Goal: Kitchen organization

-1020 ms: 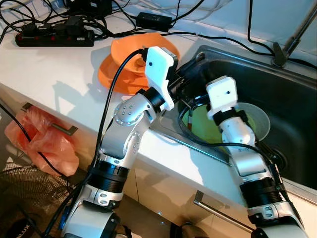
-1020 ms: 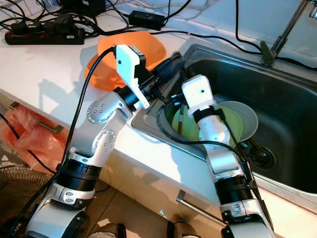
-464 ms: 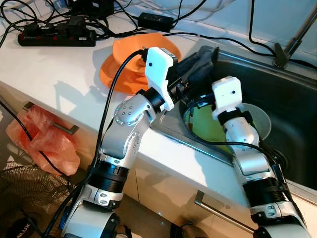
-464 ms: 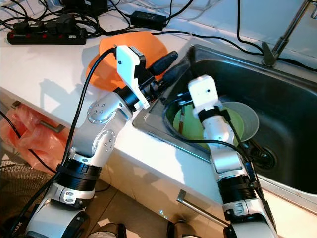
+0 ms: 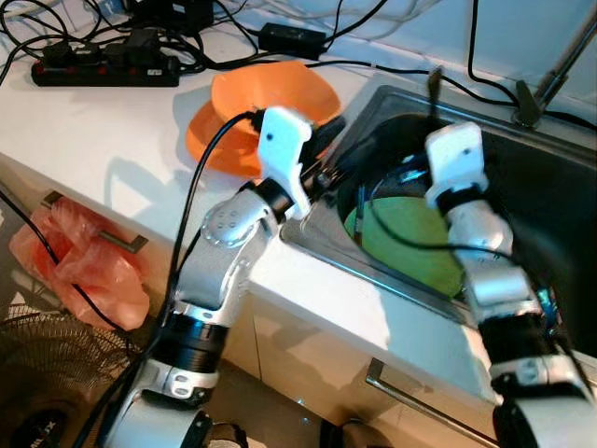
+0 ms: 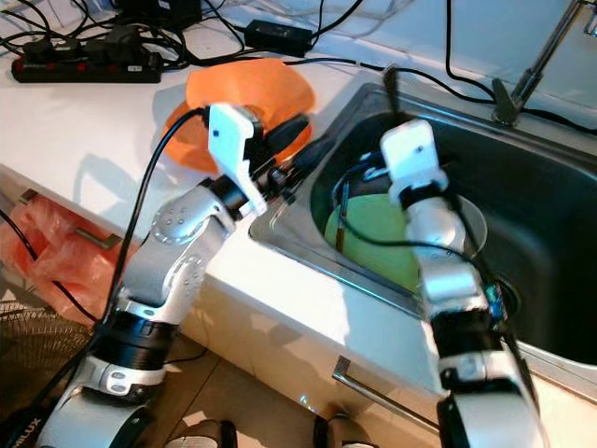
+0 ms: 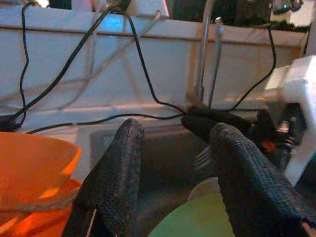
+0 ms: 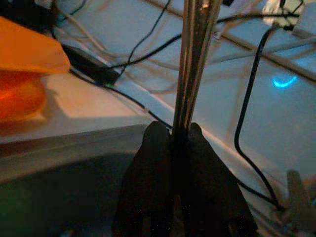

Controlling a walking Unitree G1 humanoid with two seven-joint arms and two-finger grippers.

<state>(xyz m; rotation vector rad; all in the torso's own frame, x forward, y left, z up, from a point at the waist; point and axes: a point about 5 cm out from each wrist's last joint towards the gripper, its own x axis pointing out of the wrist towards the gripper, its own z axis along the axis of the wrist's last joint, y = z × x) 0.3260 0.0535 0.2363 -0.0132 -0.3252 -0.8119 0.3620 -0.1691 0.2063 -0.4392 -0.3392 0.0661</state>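
Right gripper (image 8: pixel 173 143) pinches a metal utensil (image 8: pixel 193 59) upright above the sink (image 5: pixel 550 187), over the green plate (image 5: pixel 410 243). Left wrist view: left gripper (image 7: pixel 173 148) spread wide at the sink's edge, beside orange bowls (image 7: pixel 29 168) on the desk (image 5: pixel 103 131).

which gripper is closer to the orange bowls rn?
Left. The left gripper sits at the sink's near corner, right beside the orange bowls. The right gripper, jaws shut on metal utensils, is farther off, over the sink.

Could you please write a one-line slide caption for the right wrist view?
Right gripper fingers clamp a slim metal utensil above the sink.
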